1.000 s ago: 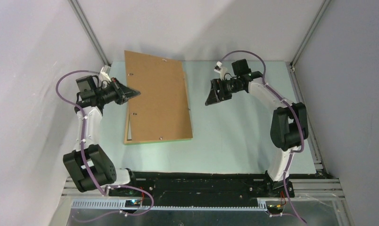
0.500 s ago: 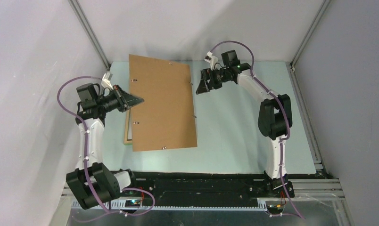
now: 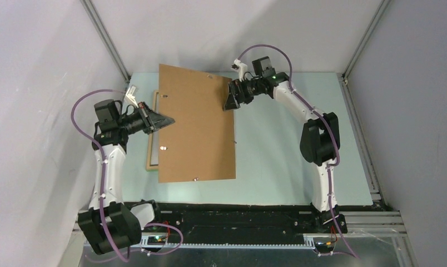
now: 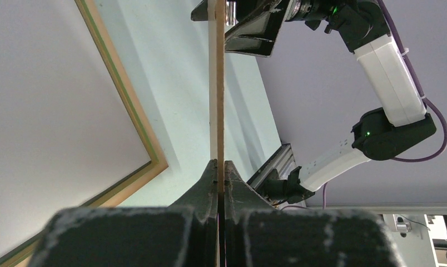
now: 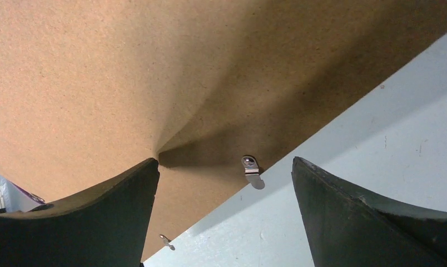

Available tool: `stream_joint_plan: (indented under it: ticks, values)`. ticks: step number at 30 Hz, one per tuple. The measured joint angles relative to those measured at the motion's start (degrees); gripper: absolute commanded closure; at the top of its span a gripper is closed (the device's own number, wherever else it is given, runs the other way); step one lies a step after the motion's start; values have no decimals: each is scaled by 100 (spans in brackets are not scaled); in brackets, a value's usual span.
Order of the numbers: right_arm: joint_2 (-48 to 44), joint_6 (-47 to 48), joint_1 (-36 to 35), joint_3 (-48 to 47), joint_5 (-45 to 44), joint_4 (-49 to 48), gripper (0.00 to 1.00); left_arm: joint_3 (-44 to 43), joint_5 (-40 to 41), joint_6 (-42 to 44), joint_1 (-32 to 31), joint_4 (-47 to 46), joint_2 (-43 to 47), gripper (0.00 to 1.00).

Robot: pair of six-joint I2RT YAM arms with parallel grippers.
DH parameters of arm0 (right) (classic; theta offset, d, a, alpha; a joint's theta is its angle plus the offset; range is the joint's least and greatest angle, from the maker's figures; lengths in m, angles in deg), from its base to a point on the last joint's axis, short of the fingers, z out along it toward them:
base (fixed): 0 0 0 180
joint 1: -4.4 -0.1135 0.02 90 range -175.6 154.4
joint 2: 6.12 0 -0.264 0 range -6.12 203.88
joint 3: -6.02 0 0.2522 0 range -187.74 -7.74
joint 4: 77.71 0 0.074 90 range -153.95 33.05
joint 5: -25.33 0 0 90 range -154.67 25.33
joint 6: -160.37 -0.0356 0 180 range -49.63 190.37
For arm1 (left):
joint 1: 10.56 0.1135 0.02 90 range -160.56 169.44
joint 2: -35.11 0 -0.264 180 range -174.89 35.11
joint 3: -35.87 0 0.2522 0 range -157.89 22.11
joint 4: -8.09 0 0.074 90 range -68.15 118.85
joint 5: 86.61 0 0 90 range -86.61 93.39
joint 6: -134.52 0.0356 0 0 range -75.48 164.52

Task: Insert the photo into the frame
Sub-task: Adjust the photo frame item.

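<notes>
Left gripper (image 3: 167,119): fingers pinched tight on the left edge of the brown backing board (image 3: 196,125), which is raised above the tabletop (image 3: 288,161).

Right gripper (image 3: 231,102): fingers spread wide at the board's upper right edge, one on each side, not clamped.

Frame (image 4: 135,111): flat on the tabletop, left of centre, largely covered by the board in the top view. White sheet (image 4: 54,111) fills its opening; underside not visible.

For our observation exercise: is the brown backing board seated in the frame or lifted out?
Lifted out. The left gripper pinches the backing board edge-on; the left wrist view shows a gap between it and the frame.
</notes>
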Motion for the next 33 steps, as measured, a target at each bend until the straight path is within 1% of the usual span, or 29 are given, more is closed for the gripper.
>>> stream_joint_plan:
  ticks: [8,18,28,33]
  values:
    - [-15,258,-186,66,-50,61,7,0,59,15,-55,4,9,100]
    - [-289,420,-385,787,-197,66,7,-2,264,42,-81,37,-140,100]
    - [-562,728,-560,1191,-350,33,7,-42,334,42,-105,46,-262,100]
    - [-767,774,-691,1620,-345,-7,7,-149,378,37,-107,42,-269,100]
